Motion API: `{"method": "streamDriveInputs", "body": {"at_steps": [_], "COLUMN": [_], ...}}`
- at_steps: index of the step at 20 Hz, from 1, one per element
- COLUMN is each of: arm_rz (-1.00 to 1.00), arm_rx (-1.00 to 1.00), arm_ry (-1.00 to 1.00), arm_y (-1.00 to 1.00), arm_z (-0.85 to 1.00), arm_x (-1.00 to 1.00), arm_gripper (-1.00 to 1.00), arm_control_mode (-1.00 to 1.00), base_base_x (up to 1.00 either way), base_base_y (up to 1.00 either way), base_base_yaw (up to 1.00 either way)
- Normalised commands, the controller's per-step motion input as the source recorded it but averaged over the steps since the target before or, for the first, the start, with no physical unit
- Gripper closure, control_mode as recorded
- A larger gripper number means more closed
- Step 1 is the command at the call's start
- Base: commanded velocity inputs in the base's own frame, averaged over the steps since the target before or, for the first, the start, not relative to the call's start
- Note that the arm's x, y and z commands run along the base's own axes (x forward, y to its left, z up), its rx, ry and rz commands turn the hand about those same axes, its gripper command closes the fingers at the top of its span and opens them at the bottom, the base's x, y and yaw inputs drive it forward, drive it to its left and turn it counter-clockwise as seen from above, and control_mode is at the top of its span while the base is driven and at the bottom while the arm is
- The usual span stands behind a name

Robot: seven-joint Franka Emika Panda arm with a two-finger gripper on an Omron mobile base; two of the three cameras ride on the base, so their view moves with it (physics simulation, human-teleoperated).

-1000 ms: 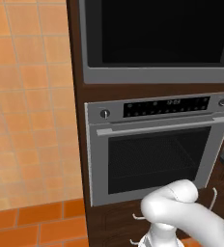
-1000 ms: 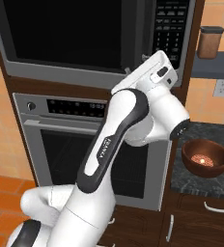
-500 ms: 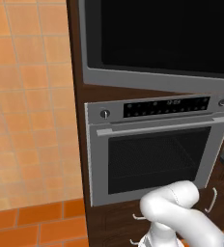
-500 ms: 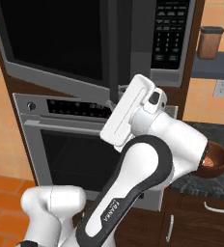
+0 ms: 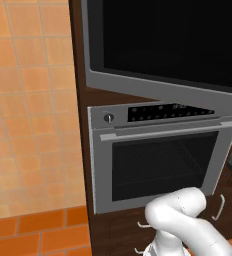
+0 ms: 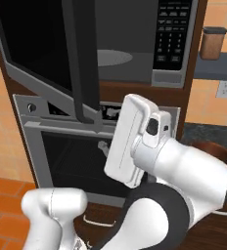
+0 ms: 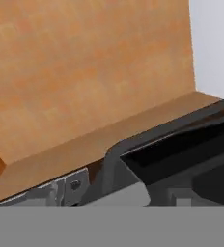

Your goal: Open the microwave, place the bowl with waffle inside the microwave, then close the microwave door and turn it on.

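Gaping microwave (image 6: 135, 53), glass turntable (image 6: 113, 57) inside

Glossy white, rounded robot arm (image 6: 169, 166) with smooth tubular shells and bulbous elbows. A dark grey band marks a joint between shells. A flat white rectangular block (image 6: 127, 139) sits beside a rounded housing with a dark circular inset (image 6: 153, 127).
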Motion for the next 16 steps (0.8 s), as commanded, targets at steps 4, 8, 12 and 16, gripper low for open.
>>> {"method": "streamDriveInputs", "body": {"at_steps": [4, 8, 12, 16], "arm_rz": [0.01, 0.01, 0.0, 0.02], "arm_rx": [-0.23, -0.17, -0.21, -0.1], "arm_ry": [0.01, -0.01, -0.08, 0.01], "arm_y": [-0.86, -0.65, -0.32, 0.27], "arm_z": [-0.08, -0.26, -0.03, 0.0], "arm_x": [0.95, 1.0, 1.0, 0.78], "arm_gripper": [-1.0, -1.0, -1.0, -1.0], "arm_control_mode": [-1.0, -1.0, -1.0, -1.0], "base_base_x": [0.0, 0.0, 0.0, 0.0], "base_base_y": [0.0, 0.0, 0.0, 0.0], "base_base_yaw": [0.0, 0.0, 0.0, 0.0]}}
